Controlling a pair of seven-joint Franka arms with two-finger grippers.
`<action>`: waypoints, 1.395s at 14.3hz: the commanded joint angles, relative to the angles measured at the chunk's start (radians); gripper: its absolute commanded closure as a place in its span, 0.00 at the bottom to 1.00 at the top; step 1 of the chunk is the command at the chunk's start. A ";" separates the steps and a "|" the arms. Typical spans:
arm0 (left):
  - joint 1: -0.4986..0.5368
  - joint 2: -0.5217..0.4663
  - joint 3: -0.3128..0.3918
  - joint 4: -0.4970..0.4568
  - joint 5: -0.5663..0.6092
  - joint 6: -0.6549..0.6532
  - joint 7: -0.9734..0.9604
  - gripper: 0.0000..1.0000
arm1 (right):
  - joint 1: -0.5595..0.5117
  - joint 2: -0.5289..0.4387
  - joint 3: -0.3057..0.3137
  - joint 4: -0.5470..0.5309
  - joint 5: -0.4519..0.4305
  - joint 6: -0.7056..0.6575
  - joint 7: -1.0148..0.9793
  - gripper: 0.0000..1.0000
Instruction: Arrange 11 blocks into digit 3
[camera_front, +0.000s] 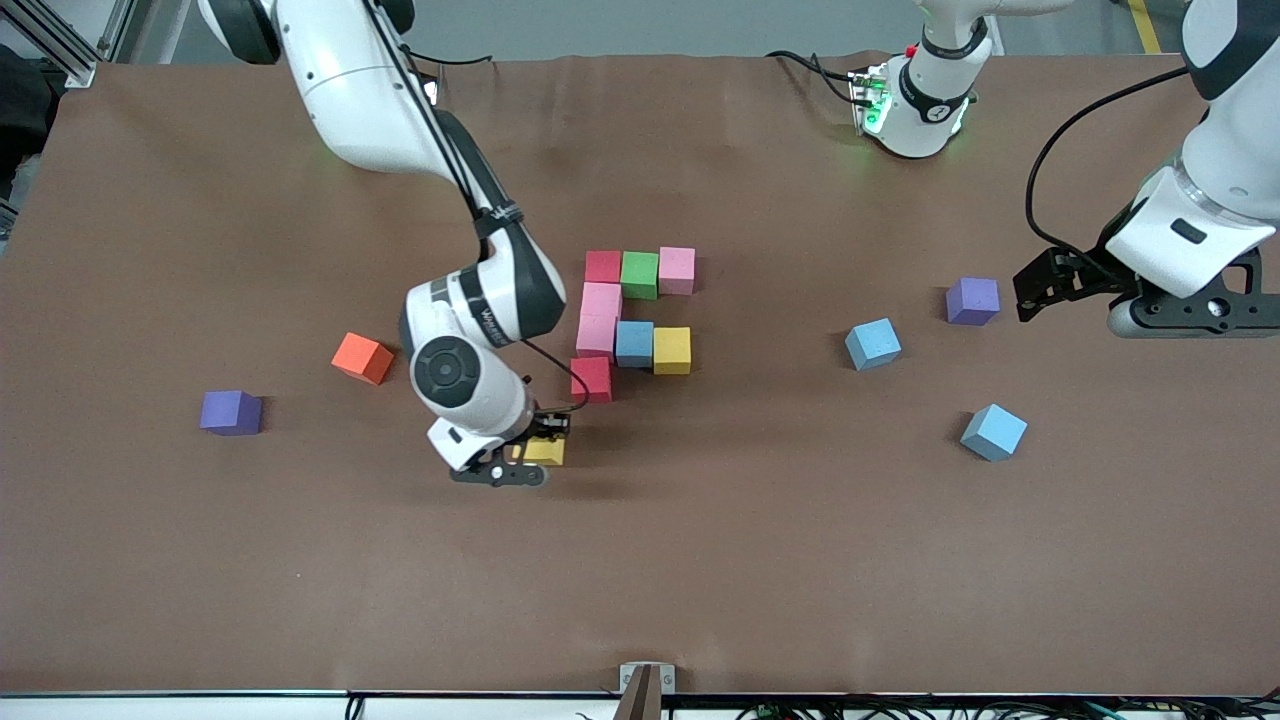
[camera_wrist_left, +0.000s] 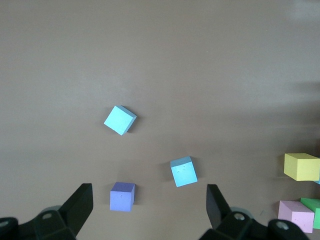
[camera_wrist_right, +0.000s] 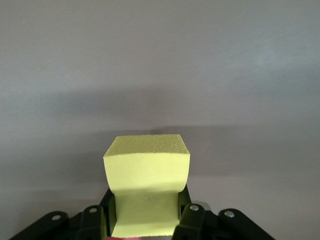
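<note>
Squeezed hard in the right tool (camera_front: 535, 452), the yellow block (camera_front: 546, 451) could nudge the red block (camera_front: 592, 378) when placed; the left tool (camera_front: 1040, 285) waits wide.

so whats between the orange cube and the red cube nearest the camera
In the front view, the right arm's wrist crosses between the orange cube and that red cube.

High front camera, two wrist close-ups
</note>
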 joint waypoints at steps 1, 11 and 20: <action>-0.001 0.014 -0.001 0.013 -0.018 0.013 0.004 0.00 | 0.008 0.055 -0.008 0.091 0.026 -0.021 0.025 0.55; 0.000 0.010 -0.040 0.012 -0.042 -0.010 -0.053 0.00 | 0.068 0.098 -0.014 0.102 0.017 -0.016 0.056 0.51; 0.002 -0.001 -0.040 -0.015 -0.041 0.019 -0.054 0.00 | 0.082 0.100 -0.014 0.085 0.015 -0.018 0.053 0.48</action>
